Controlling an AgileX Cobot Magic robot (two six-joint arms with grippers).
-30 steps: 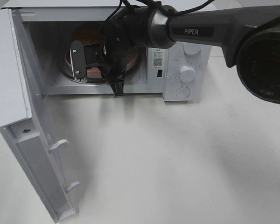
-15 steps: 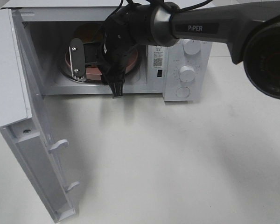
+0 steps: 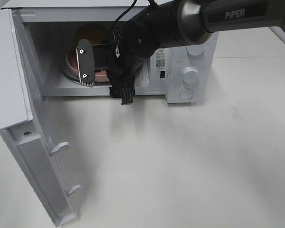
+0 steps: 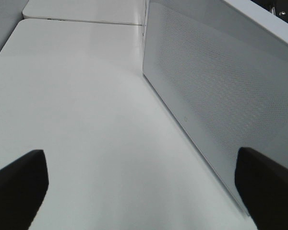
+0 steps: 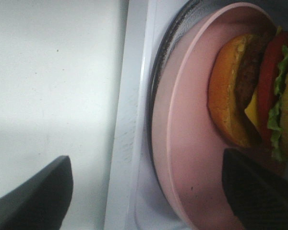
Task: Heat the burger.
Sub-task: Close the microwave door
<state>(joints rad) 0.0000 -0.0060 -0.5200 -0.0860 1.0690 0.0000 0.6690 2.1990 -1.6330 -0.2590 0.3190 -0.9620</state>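
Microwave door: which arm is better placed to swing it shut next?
Left, probably: the left gripper, open, faces the door from outside; the right gripper sits open at the cavity mouth.

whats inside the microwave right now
A pink plate sits on the glass tray inside the microwave, with the burger on it. In the high view the right gripper covers much of the plate; what lies behind it is hidden.

The right gripper (image 3: 106,78) is sitting in the mouth of the microwave (image 3: 176,78) and blocking most of the burger (image 5: 230,96) and pink plate (image 5: 187,158) from the high camera. In the right wrist view the burger is running off the picture's edge, far half gone. The sticker (image 3: 160,61) on the microwave's control panel is coming out too tiny to read.
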